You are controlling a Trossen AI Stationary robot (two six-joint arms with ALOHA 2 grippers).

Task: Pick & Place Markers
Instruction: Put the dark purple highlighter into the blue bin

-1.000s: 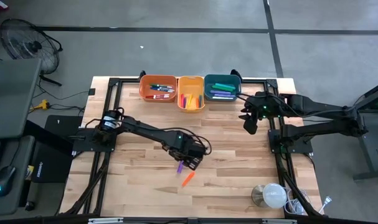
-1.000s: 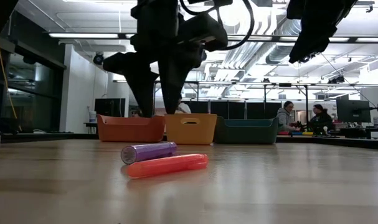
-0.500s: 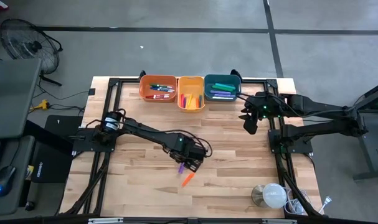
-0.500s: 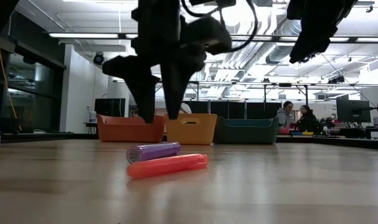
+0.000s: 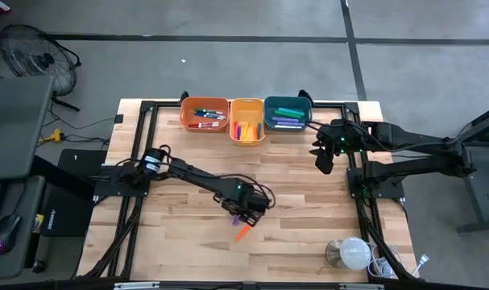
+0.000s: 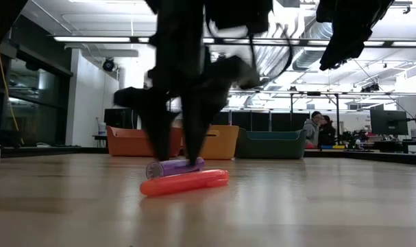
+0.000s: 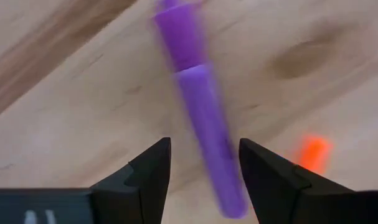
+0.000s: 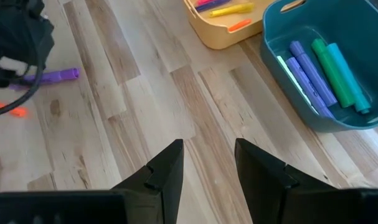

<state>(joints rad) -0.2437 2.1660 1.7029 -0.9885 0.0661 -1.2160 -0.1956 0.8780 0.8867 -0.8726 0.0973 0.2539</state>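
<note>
Your left gripper (image 6: pixel 172 161) has come down near the middle of the worktop (image 5: pixel 308 209), its fingers (image 7: pixel 148 174) partly open on either side of the purple marker (image 7: pixel 198 118), so you can squeeze now.

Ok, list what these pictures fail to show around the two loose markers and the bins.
- Purple marker: in the high view the left pincer covers nearly all of it; in the left wrist view it is blurred.
- Orange marker: only its tip shows there, behind a finger.
- Bins: in the low view their walls hide the contents.
- Orange bin: outside the right wrist view.
</note>
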